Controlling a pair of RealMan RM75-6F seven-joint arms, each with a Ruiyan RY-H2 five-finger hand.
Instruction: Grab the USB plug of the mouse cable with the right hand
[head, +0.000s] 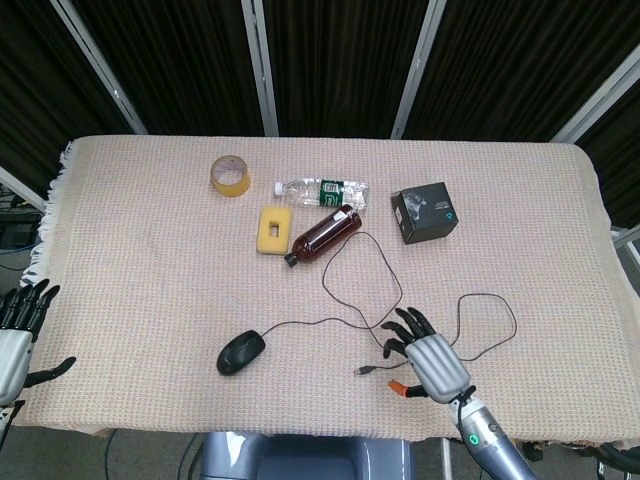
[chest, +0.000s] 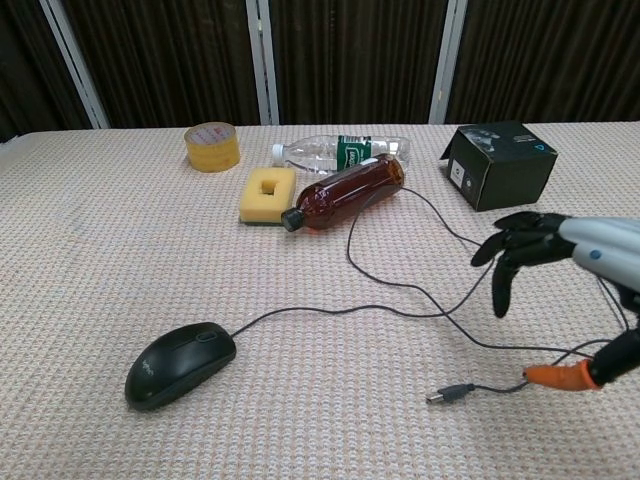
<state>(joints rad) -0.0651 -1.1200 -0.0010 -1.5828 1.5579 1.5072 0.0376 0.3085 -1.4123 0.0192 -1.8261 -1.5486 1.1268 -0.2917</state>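
Observation:
A black mouse (head: 241, 353) (chest: 180, 364) lies near the table's front edge. Its thin black cable (head: 363, 272) (chest: 420, 290) loops across the cloth and ends in a small USB plug (head: 364, 371) (chest: 449, 393). My right hand (head: 427, 359) (chest: 560, 290) hovers just right of the plug, fingers spread, holding nothing; its orange-tipped thumb (chest: 560, 376) is a short way right of the plug. My left hand (head: 17, 335) hovers open at the table's left front corner, far from the mouse.
At the back stand a tape roll (head: 230, 176), a clear water bottle (head: 322, 191), a brown bottle (head: 323, 235), a yellow sponge (head: 273, 229) and a black box (head: 425, 212). A woven cloth (head: 140, 260) covers the table.

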